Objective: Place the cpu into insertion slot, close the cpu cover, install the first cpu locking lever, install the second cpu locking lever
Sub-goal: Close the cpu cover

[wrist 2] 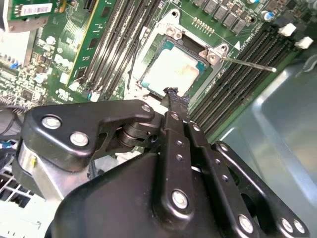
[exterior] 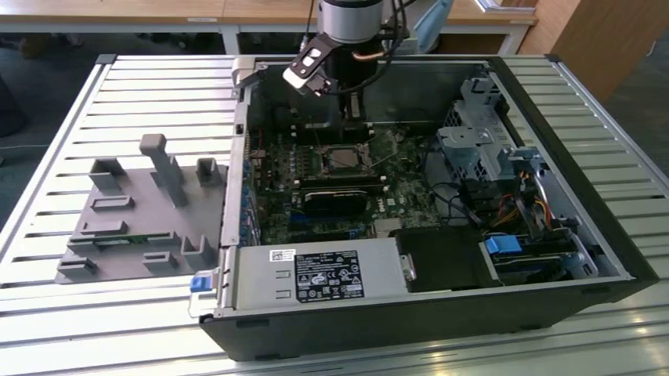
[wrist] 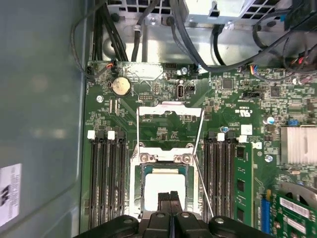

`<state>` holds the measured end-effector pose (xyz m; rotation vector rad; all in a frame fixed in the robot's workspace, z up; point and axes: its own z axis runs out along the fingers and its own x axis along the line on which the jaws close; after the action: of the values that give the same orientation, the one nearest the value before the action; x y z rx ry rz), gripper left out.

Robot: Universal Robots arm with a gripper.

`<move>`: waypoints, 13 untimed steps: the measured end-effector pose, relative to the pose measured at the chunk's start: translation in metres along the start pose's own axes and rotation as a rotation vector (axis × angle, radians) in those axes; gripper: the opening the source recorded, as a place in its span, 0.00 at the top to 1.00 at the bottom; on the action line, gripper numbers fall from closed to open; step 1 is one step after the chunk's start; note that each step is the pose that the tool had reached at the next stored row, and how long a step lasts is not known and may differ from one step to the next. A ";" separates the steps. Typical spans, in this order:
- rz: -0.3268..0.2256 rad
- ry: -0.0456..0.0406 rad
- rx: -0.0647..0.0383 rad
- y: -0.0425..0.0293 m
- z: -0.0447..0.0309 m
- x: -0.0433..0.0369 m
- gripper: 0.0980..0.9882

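Cpu (wrist: pixel 161 181) sitting beside open cpu cover (wrist: pixel 166 158), fingers (wrist: pixel 164 201) pressed together just above it, thin lever rod (wrist 2: pixel 250 64) angled out beside cover

the cpu (wrist: pixel 162 187) lies in the insertion slot (exterior: pixel 323 160).

The cpu (wrist: pixel 163 184) has a pale silver-grey face, the cpu cover (wrist: pixel 163 154) is silver, and the circuit board (wrist: pixel 163 131) is green with black memory slots (wrist: pixel 106 178). The hand (wrist: pixel 170 197) is black. The bench (exterior: pixel 63 117) is striped in pale slats; the fixture (exterior: pixel 136 211) is plain grey.
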<state>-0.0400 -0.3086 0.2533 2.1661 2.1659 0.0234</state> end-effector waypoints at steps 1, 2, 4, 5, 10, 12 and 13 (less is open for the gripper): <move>0.000 0.0000 0.000 0.0002 -0.0030 -0.0001 0.99; 0.000 0.0000 0.000 0.0004 -0.0061 -0.0003 0.99; 0.000 -0.0001 0.000 0.0008 -0.0126 -0.0006 0.99; 0.000 -0.0001 0.000 0.0010 -0.0156 -0.0007 0.99; 0.001 -0.0001 0.000 0.0013 -0.0190 -0.0050 0.99; 0.001 -0.0002 0.000 0.0013 -0.0188 -0.0097 0.99; 0.003 -0.0002 0.000 0.0013 -0.0187 -0.0118 0.99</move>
<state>-0.0400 -0.3196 0.2726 2.1689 2.1632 0.0231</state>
